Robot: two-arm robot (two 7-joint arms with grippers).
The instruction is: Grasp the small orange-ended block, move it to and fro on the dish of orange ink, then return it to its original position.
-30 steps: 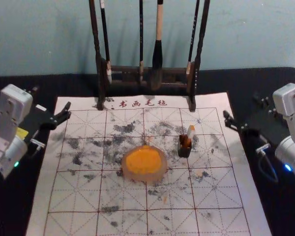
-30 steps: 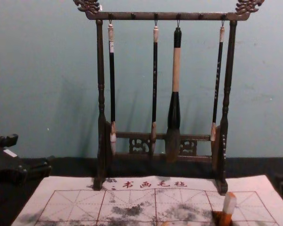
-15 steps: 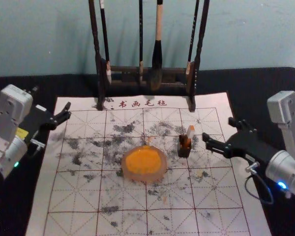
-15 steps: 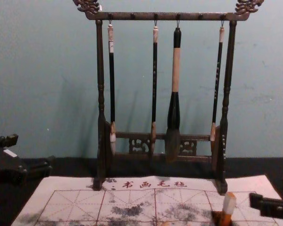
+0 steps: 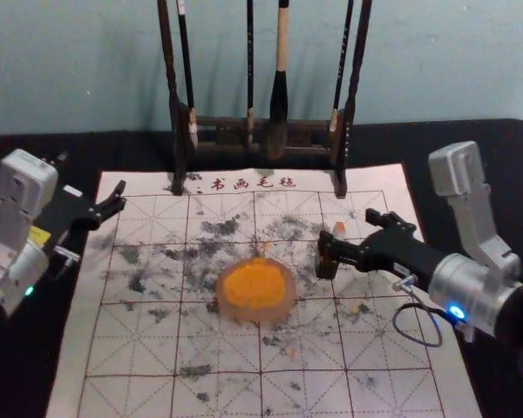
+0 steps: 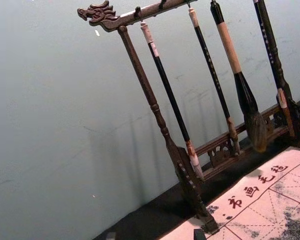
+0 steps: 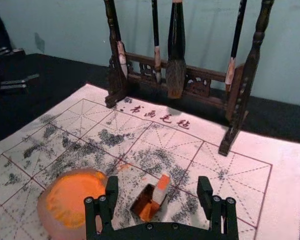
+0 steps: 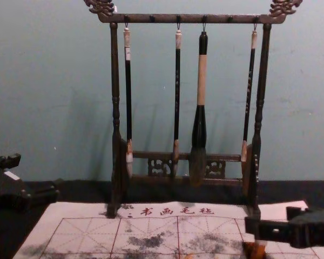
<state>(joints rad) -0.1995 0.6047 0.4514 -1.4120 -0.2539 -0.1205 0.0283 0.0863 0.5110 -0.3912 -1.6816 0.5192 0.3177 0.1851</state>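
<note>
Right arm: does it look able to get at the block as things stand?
Probably yes. The right gripper is open, and in the right wrist view the block shows between its fingers. The block's upper end sticks out of the holder, with nothing seen in the way.

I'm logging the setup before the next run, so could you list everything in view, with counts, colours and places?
Dish: one, pale, holding orange ink, on the mat.
Block: one, white and orange, standing tilted in the holder.
Holder: one, dark, to the dish's right.
Mat: one, whitish, red-gridded, ink-smudged, on the black surface.
Rack: one, dark brown, at the mat's far edge.
Brushes: four, mostly black-handled, hanging from the rack.
Wall: one, blue-grey, behind.
Right gripper: one, black, open, fingers either side of the block.
Left gripper: one, black, open, off the mat's left edge.
</note>
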